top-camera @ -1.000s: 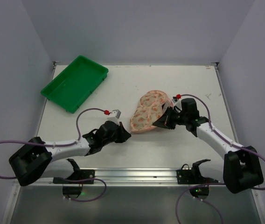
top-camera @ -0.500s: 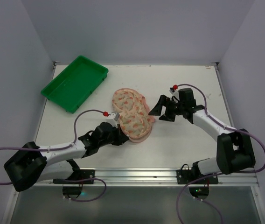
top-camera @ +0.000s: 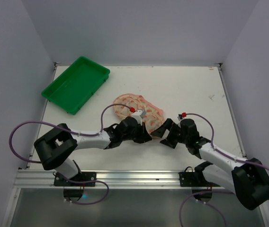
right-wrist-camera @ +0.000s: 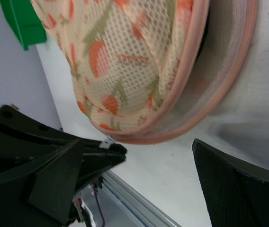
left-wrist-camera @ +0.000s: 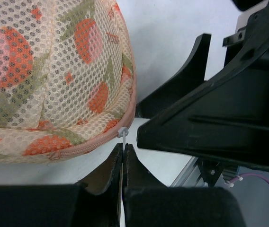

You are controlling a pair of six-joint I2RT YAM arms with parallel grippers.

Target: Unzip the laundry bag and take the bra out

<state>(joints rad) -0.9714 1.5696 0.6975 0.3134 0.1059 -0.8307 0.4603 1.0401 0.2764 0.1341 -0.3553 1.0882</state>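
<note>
The laundry bag (top-camera: 135, 105) lies mid-table, cream mesh with orange and green print and pink zipper trim. My left gripper (top-camera: 146, 137) is at its near edge, shut on the small white zipper pull (left-wrist-camera: 123, 135). In the left wrist view the laundry bag (left-wrist-camera: 54, 71) fills the upper left, above my left gripper (left-wrist-camera: 124, 148). My right gripper (top-camera: 163, 132) stands open just right of the left one, close to the bag's near-right edge and holding nothing. The right wrist view shows the laundry bag (right-wrist-camera: 125, 61) part unzipped, pale lining (right-wrist-camera: 222, 61) showing, with my right gripper (right-wrist-camera: 139, 158) below it. The bra is hidden.
A green plastic tray (top-camera: 75, 84) sits at the far left of the white table (top-camera: 191, 85). The metal rail (top-camera: 139, 177) runs along the near edge on the near side of both grippers. Grey walls close in the left, right and back.
My right gripper opened, let go of the bag and swung down to its near edge. The bag slid left. My left gripper moved right along the bag's edge, still shut.
</note>
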